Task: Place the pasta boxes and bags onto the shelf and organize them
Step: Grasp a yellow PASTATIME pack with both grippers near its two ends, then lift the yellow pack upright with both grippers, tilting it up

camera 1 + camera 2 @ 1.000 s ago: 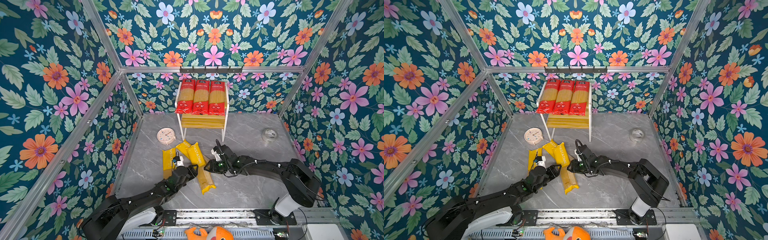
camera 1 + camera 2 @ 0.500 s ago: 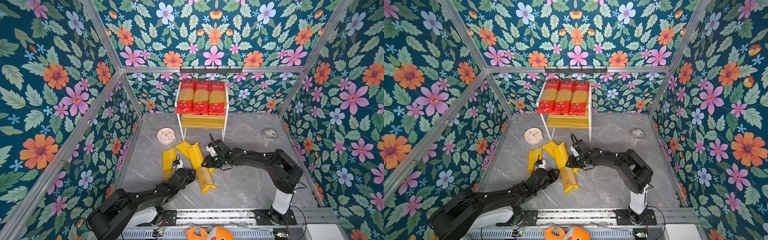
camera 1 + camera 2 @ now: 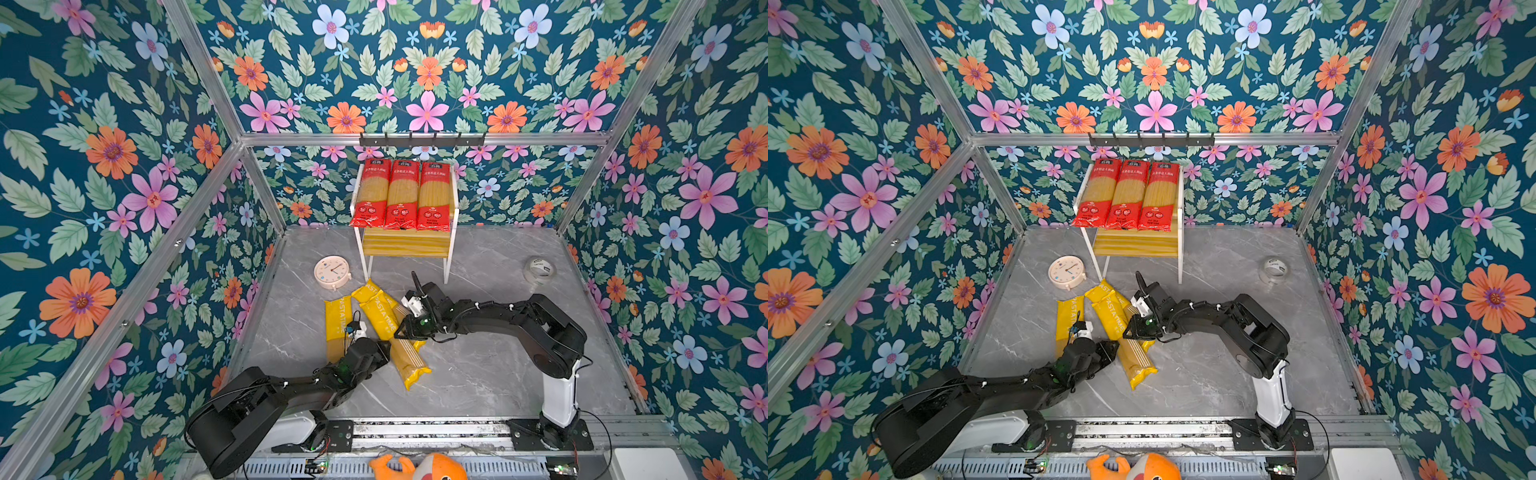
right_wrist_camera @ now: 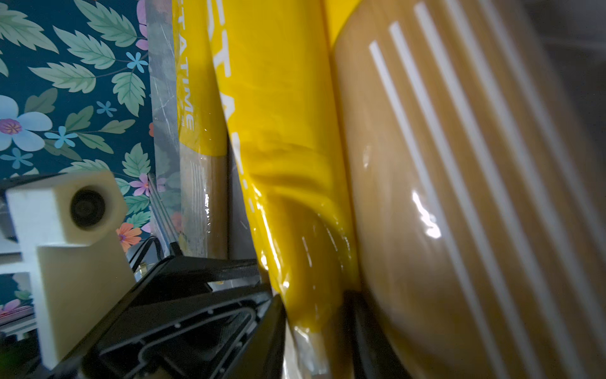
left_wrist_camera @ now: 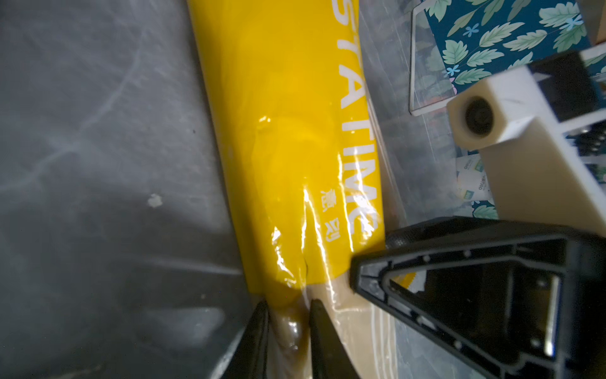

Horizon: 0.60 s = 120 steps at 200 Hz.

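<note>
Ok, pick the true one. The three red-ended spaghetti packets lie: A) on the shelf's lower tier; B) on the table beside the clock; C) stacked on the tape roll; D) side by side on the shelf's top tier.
D: in a top view the red-ended packets lie side by side across the top board of the shelf.

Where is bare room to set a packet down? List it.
Free: the shelf's lower board; the floor between the shelf and the tape roll; the floor between the right arm and the front rail. Crowded: the top board, filled by three red packets; the yellow packets and clock before the shelf.
</note>
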Available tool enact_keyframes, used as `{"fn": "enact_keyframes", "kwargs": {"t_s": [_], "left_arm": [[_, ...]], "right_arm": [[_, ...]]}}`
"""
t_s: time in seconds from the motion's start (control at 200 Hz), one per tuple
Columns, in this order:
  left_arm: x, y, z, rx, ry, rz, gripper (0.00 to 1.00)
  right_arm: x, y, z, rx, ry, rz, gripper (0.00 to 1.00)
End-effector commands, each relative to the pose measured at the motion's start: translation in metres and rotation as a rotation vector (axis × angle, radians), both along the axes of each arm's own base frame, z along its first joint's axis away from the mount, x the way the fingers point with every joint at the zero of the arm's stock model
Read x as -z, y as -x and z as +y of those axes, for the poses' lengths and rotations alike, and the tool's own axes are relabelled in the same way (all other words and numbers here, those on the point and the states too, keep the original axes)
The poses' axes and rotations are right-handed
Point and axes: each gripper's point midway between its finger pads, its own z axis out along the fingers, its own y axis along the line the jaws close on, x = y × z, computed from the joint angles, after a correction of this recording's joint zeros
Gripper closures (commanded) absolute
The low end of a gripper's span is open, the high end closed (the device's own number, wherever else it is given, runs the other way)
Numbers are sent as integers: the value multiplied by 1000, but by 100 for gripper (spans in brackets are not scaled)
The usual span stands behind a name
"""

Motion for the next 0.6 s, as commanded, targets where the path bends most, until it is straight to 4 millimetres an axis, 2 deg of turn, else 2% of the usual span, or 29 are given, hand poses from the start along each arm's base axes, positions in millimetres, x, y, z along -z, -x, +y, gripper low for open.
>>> {"fn": "enact_keyframes", "kwargs": {"t_s": [0.0,0.095,0.2,0.47,0.555,0.57,0.595], "left_arm": [[-2,-3,2,-4,-22,-10,76],[-11,-5,-1,21,-43,-30,75],[-30,-10,-4,52,-82,-79,72],[-93,-10,-9,125,-42,-260,60],[-111,-8,-10,143,-27,-325,57],[-114,-8,-10,148,-24,-336,56],[-119,-8,-10,154,-23,-356,55]], "right_arm": [[-8,4,1,-18,-30,-50,79],[-24,3,-2,0,-58,-85,89],[-39,2,-8,37,-99,-100,94],[-74,-1,-19,124,-235,-109,100],[-76,-4,-23,149,-246,-125,100],[-90,-4,-25,151,-269,-150,100],[-95,-5,-26,155,-278,-167,100]]}}
